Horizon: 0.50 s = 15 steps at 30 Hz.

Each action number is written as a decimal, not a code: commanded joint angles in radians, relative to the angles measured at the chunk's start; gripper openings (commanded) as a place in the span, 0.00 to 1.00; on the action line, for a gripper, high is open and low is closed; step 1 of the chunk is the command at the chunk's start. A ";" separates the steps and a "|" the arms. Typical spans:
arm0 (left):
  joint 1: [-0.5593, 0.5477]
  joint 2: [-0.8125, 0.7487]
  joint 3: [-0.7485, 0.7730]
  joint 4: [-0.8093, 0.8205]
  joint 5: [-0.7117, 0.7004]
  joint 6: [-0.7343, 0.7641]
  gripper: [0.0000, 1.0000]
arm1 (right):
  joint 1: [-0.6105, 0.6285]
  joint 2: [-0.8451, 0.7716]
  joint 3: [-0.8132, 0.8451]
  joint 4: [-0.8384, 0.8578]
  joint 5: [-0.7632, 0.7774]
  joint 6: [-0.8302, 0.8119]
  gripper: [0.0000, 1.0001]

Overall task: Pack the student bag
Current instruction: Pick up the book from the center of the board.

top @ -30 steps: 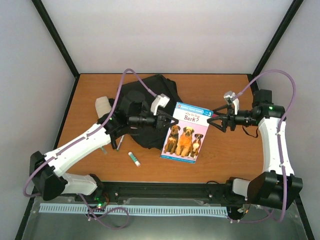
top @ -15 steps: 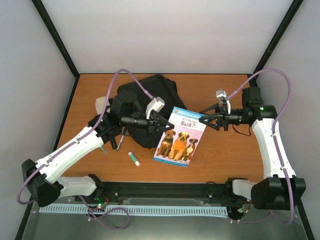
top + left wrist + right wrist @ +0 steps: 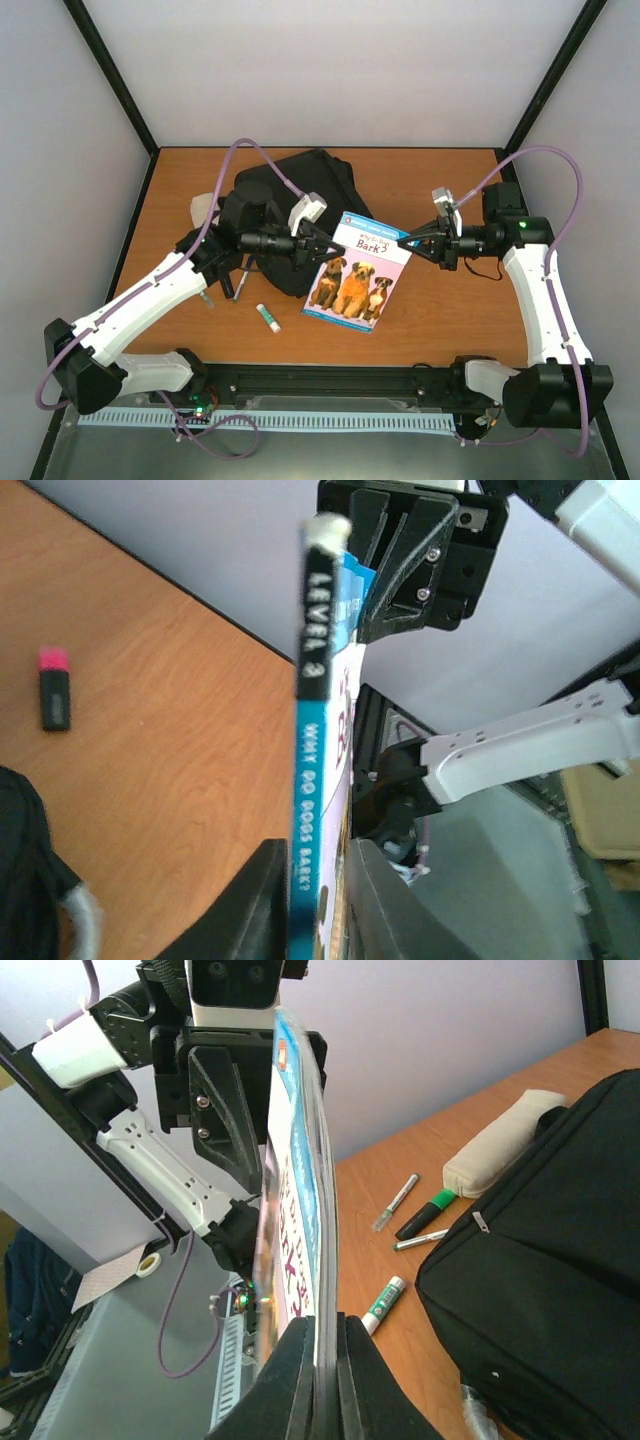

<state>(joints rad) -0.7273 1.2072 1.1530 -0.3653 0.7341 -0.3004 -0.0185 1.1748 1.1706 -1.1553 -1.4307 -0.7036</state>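
The right gripper pinches the book as the left gripper [image 3: 322,246] lets go, just right of the student bag [image 3: 320,185]. Uneven pull could bend or drop it; the bag opening is possibly shut, unclear.

Left pincer [image 3: 322,250] and right pincer [image 3: 410,240] point toward each other; only the right clamped

Bright, even light; blurred wrist close-ups
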 commanded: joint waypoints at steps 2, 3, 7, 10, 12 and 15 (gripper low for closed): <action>0.006 0.001 -0.016 0.061 0.027 0.017 0.39 | 0.011 -0.022 0.044 0.015 -0.038 0.020 0.03; 0.006 0.003 -0.029 0.076 0.029 0.009 0.46 | 0.011 -0.019 0.054 0.020 -0.043 0.029 0.03; 0.006 -0.015 -0.091 0.140 0.054 -0.023 0.50 | 0.011 0.003 0.069 0.029 -0.075 0.055 0.03; 0.006 -0.042 -0.136 0.160 0.038 -0.029 0.50 | 0.011 0.020 0.071 0.029 -0.088 0.064 0.03; 0.006 -0.049 -0.160 0.183 0.056 -0.040 0.46 | 0.011 0.025 0.075 0.029 -0.092 0.065 0.03; 0.006 -0.044 -0.172 0.189 0.098 -0.048 0.33 | 0.011 0.033 0.083 0.032 -0.091 0.072 0.03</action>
<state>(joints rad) -0.7246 1.1893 0.9840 -0.2390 0.7635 -0.3302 -0.0143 1.2007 1.2118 -1.1481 -1.4532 -0.6453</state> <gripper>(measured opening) 0.397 0.055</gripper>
